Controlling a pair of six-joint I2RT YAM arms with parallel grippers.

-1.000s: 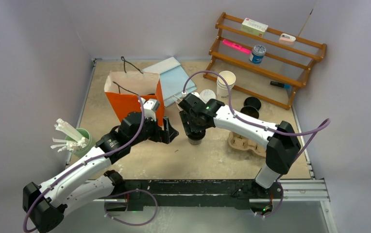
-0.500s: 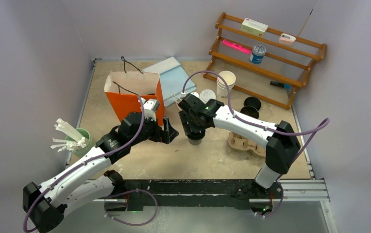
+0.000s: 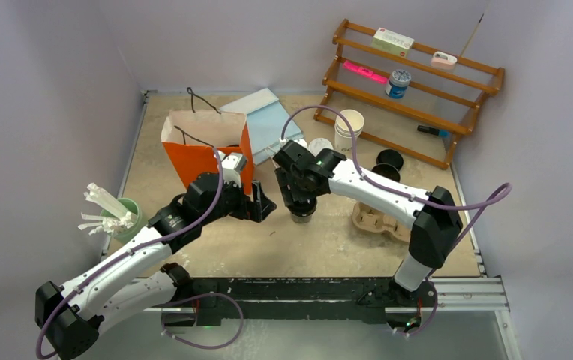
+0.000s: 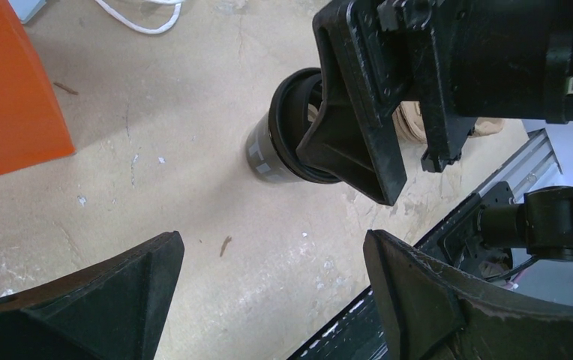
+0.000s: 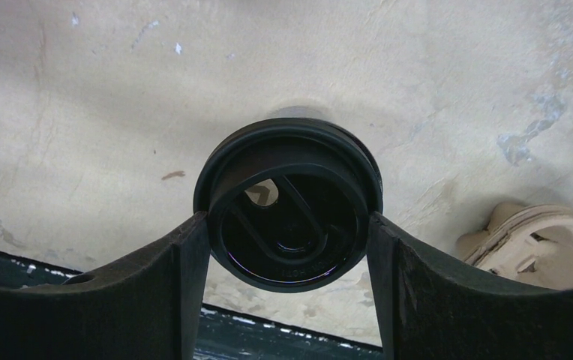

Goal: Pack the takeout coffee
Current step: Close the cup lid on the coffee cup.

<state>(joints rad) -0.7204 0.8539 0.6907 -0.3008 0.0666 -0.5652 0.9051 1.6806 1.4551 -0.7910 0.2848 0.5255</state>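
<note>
an orange paper bag (image 3: 205, 154) stood left of the black cup (image 4: 267, 157) and farther back. the left claw (image 4: 272, 255) hung just left of the cup, released, its fingers spread wide and touching nothing. the cup stood upright on the surface (image 3: 321, 247), with a round black lid (image 5: 291, 217) sitting on its mouth. the right claw (image 3: 299, 204) was poised over the cup from above, grasping the lid, one finger against each side of its rim. a brown pulp carrier (image 3: 377, 221) lay near the cup, to its right.
</note>
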